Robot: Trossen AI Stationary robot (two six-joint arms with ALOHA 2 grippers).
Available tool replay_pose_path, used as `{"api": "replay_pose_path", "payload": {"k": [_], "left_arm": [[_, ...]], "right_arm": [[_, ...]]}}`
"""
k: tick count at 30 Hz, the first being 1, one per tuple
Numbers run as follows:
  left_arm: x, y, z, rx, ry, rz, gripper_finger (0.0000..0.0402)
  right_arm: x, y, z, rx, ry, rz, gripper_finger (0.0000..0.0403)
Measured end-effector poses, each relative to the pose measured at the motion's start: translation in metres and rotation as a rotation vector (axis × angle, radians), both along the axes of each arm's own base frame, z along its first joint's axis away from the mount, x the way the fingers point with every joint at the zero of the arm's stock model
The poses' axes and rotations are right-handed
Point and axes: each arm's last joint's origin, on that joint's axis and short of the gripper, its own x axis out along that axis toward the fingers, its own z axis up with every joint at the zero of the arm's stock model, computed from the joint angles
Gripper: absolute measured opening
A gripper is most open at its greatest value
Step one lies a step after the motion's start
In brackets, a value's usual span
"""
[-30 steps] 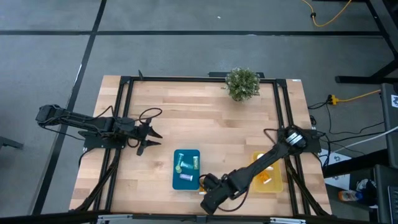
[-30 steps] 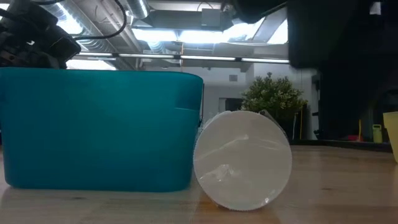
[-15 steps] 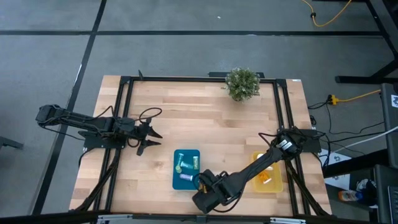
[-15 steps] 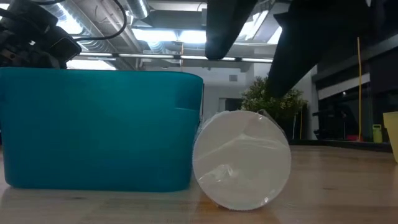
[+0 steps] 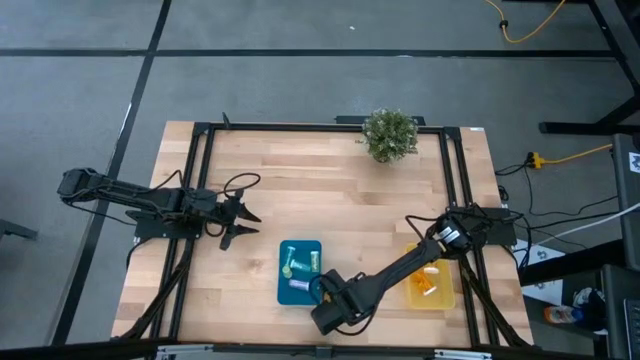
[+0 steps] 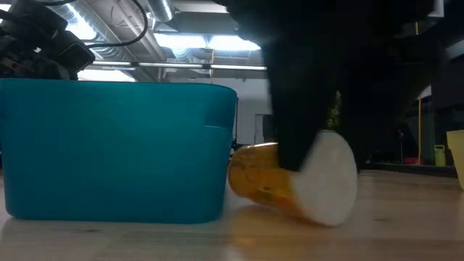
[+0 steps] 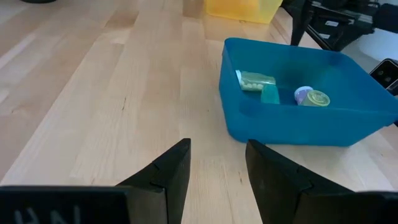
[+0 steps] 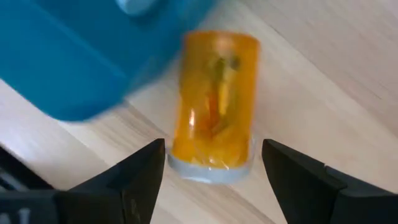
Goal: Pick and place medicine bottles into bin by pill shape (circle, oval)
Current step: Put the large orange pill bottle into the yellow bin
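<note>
An orange pill bottle [image 8: 214,106] with a white cap [image 6: 330,177] lies on its side on the table, just right of the blue bin's [image 5: 283,270] near right corner. My right gripper [image 8: 214,180] is open and low over the bottle, one finger on each side of its cap end; in the high view [image 5: 322,305] it hides the bottle. The blue bin [image 7: 311,124] holds a pale green bottle [image 7: 256,81] and a purple one [image 7: 309,96]. My left gripper [image 5: 255,224] is open and empty at the table's left. My right gripper comes at the bottle from above with a finger [image 8: 140,180] on each side of the cap end [image 8: 211,171]. In the low view a dark finger stands right against the bottle's body [image 6: 264,177]. I cannot tell whether it touches.
The yellow bin [image 5: 445,300] stands at the near right, partly under my right arm. A potted plant [image 5: 390,133] stands at the far edge. The blue bin's wall [image 6: 116,145] is close on the bottle's left. Bare wood lies between my left gripper [image 7: 217,168] and the blue bin.
My right gripper has gone a little toward the table's far edge and come down around the orange bottle. The bottle has turned about on the table: its cap faced the near edge and now points toward the near right, showing its orange side.
</note>
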Motion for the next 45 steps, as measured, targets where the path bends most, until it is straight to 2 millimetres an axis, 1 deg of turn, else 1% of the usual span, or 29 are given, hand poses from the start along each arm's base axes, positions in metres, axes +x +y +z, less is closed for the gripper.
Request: {"api": "replay_pose_path", "payload": {"k": [5, 8, 12, 16, 18, 21, 25, 28, 30, 35, 39, 41, 45], "left_arm": [[0.000, 0.000, 0.000, 0.000, 0.000, 0.000, 0.0147], [0.000, 0.000, 0.000, -0.001, 0.000, 0.000, 0.0147], [0.000, 0.000, 0.000, -0.002, 0.000, 0.001, 0.0147], [0.000, 0.000, 0.000, -0.002, 0.000, 0.000, 0.0147], [0.000, 0.000, 0.000, -0.002, 0.000, 0.000, 0.0147], [0.000, 0.000, 0.000, -0.002, 0.000, 0.001, 0.0147], [0.000, 0.000, 0.000, -0.002, 0.000, 0.000, 0.0147], [0.000, 0.000, 0.000, -0.005, 0.001, 0.002, 0.0147], [0.000, 0.000, 0.000, -0.019, 0.003, 0.008, 0.0147], [0.000, 0.000, 0.000, -0.023, 0.003, 0.009, 0.0147], [0.000, 0.000, 0.000, -0.023, 0.003, 0.009, 0.0147], [0.000, 0.000, 0.000, -0.023, 0.003, 0.009, 0.0147], [0.000, 0.000, 0.000, -0.023, 0.003, 0.009, 0.0147]], "right_arm": [[-0.011, -0.004, -0.001, -0.031, 0.123, 0.005, 0.0271], [-0.022, -0.007, -0.001, -0.060, 0.236, 0.010, 0.0271], [-0.034, -0.010, 0.000, -0.046, 0.387, -0.014, 0.0271], [-0.038, -0.008, 0.002, -0.044, 0.416, 0.017, 0.0271], [-0.037, -0.004, 0.007, -0.034, 0.399, 0.061, 0.0271], [-0.036, 0.005, 0.018, -0.033, 0.349, 0.209, 0.0271], [-0.032, 0.014, 0.039, -0.085, 0.236, 0.367, 0.0271], [-0.026, 0.016, 0.052, -0.122, 0.151, 0.461, 0.0271], [-0.022, 0.016, 0.056, -0.150, 0.106, 0.538, 0.0271], [-0.011, 0.014, 0.057, -0.176, 0.042, 0.737, 0.0271], [-0.003, 0.006, 0.058, -0.196, 0.028, 0.833, 0.0271], [0.001, 0.000, 0.054, -0.200, 0.021, 0.844, 0.0271], [0.006, -0.010, 0.037, -0.190, 0.052, 0.858, 0.0271]]}}
